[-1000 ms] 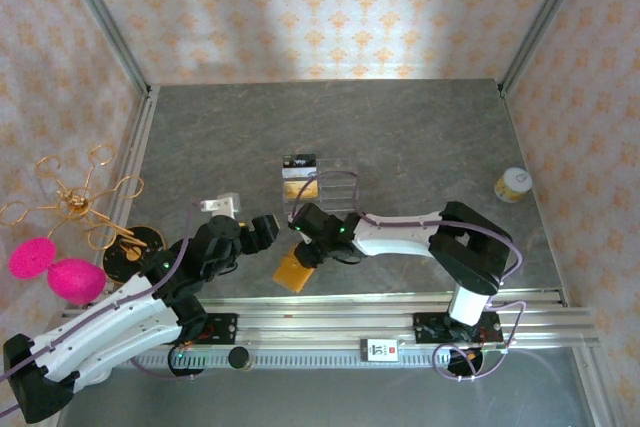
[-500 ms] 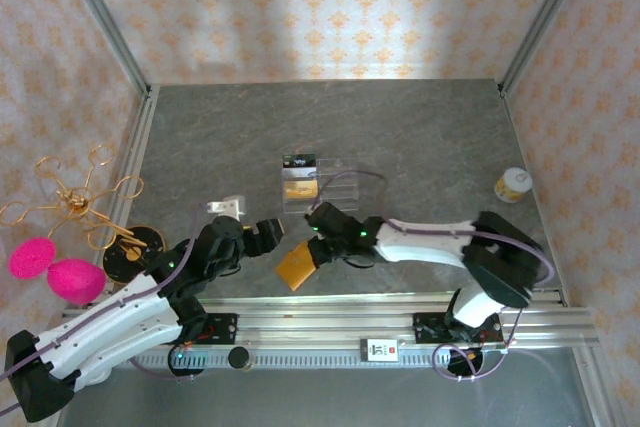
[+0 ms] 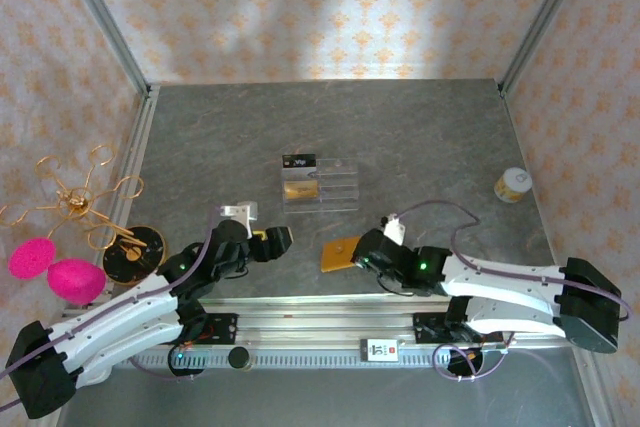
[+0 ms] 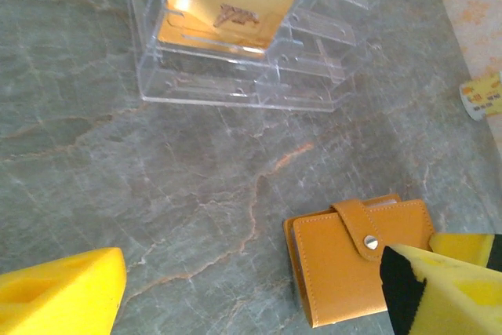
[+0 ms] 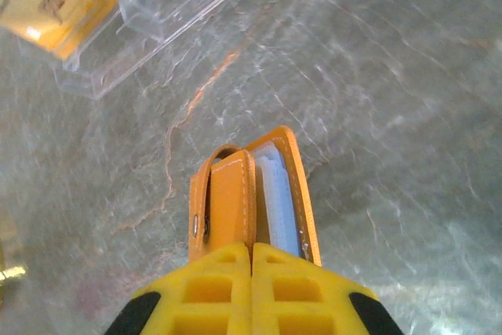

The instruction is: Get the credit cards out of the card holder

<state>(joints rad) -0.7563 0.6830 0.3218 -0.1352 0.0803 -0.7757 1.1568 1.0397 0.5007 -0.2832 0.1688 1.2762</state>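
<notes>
Two grippers were near the card holder (image 3: 341, 252). The right gripper (image 5: 251, 253) had its fingers pressed together on the near end of it, so the orange holder stuck out just ahead of the fingertips, down by the tabletop (image 3: 420, 137). Its tab looked snapped shut, with pale sleeves peeking out at one side. The left gripper (image 4: 251, 272) was spread wide, and the holder lay ahead of it, off to its right. I think some credit cards were already in the clear rack and the job was under way. Next, the right gripper should let go and then close again.
</notes>
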